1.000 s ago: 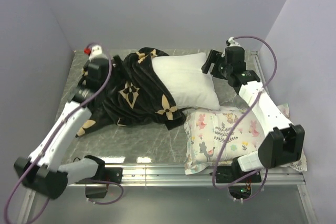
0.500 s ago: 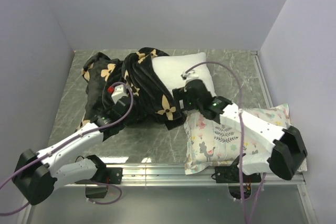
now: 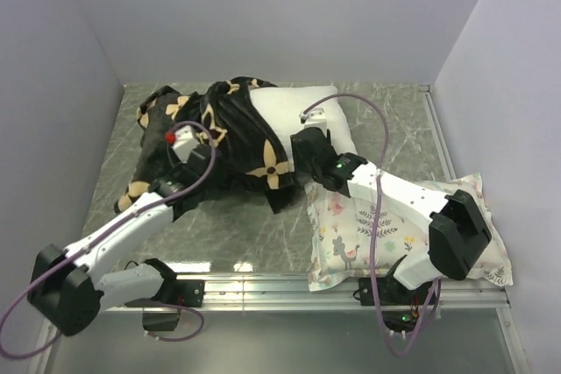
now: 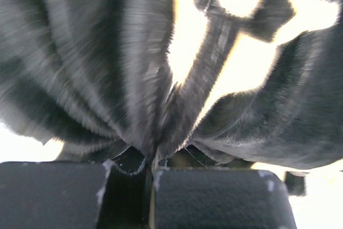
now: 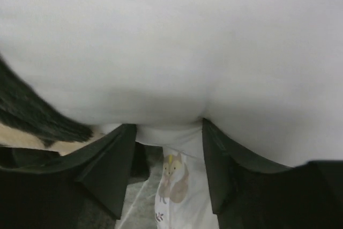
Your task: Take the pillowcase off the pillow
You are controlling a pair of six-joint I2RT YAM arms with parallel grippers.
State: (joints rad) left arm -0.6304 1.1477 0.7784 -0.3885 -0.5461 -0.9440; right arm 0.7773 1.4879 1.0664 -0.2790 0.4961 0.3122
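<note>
A small white pillow (image 3: 346, 234) with soft-coloured flowers and little animals at the lower right of the frame, on a grey-green stony table (image 3: 237, 234), with a shiny metal rail (image 3: 263, 282) along the bottom and pale walls (image 3: 280, 15) behind.

Pillowcase (image 3: 235, 131): black, tan flower and star motifs, bunched in folds over the pillow's left end. Pillow (image 3: 302, 111): plump, plain white, right half bare, far centre.

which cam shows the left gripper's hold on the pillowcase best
Left wrist: the left gripper is shut on a pillowcase fold. Top external shows it only from above, jaws hidden; right wrist shows just a black sliver.
</note>
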